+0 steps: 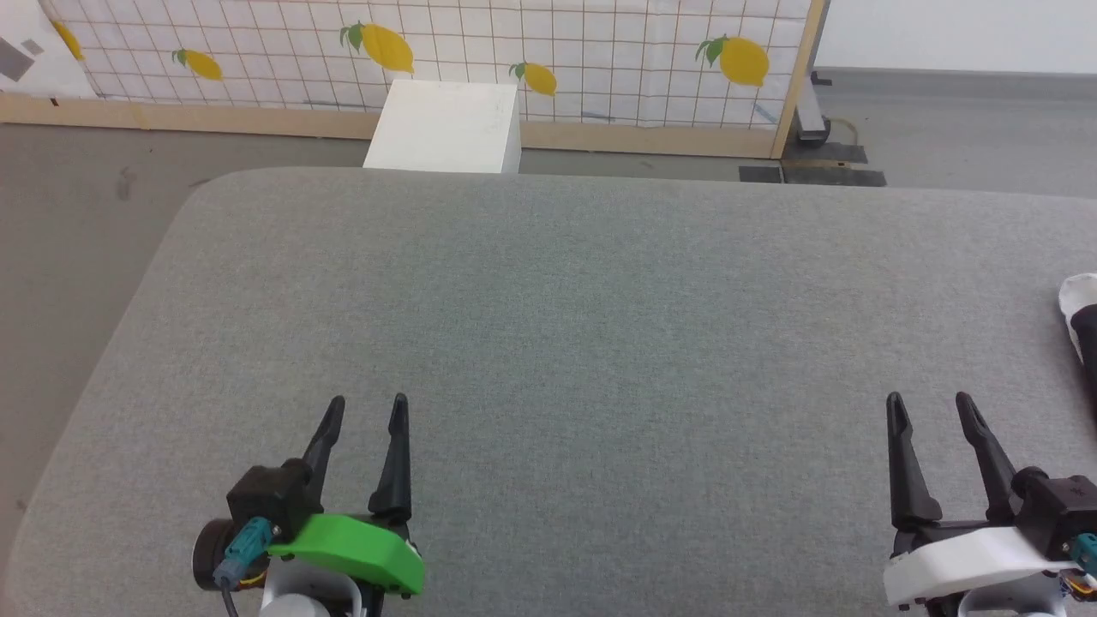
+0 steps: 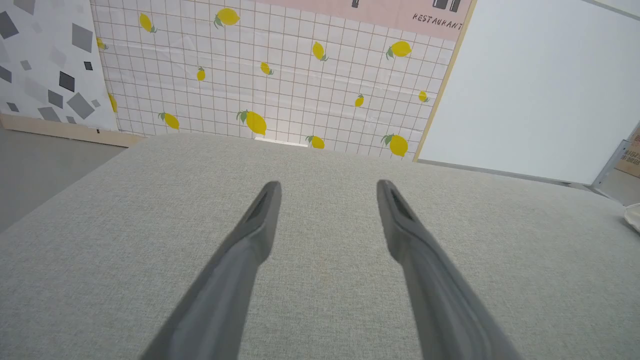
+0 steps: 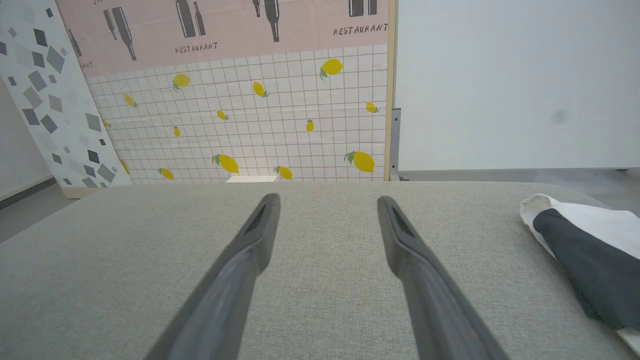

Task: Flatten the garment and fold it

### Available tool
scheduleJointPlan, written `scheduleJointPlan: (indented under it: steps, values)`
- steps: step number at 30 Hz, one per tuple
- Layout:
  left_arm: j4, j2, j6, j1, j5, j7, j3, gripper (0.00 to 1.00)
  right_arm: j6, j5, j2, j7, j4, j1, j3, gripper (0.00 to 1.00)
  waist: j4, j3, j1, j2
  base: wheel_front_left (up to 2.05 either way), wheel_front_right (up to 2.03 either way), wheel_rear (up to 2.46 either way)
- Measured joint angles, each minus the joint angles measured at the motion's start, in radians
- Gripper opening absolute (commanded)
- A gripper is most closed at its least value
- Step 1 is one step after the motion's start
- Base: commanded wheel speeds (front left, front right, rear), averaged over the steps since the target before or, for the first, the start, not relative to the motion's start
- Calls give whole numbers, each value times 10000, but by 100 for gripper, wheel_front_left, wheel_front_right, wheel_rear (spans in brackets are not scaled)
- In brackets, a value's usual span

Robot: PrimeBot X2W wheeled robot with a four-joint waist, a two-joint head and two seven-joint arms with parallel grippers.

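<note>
Left pincer (image 1: 368,401) released and empty over the near bench (image 1: 548,283). Right pincer (image 1: 929,399) is spread wide too, gripping nothing. The shirt (image 1: 1080,296) lies bunched at the right edge. Flattening looks unstarted; next, the right arm should reach right and grab cloth.

Support: I see 1 wide table (image 1: 548,300) with a grey woven cover, its far-left corner rounded | On it: 1 garment (image 3: 585,255), white cloth with a black part over it, lying crumpled | Place: I find it at the table's right side, resting on the cover.
</note>
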Motion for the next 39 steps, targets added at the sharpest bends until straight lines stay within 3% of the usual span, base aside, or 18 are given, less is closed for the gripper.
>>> scheduleJointPlan:
  steps: [3,4,39]
  values:
    - [19,-2,2,85,-42,0,-25,100,0,29,0,2,48,41,13,100,-19,-67,0,0,0,0,0]
    - [31,-2,2,111,-61,0,-33,0,0,31,0,2,59,45,8,0,-23,-89,0,0,0,0,0]
    - [-259,2,113,103,288,428,102,0,0,-115,-4,314,25,24,173,0,-69,-72,0,0,0,0,0]
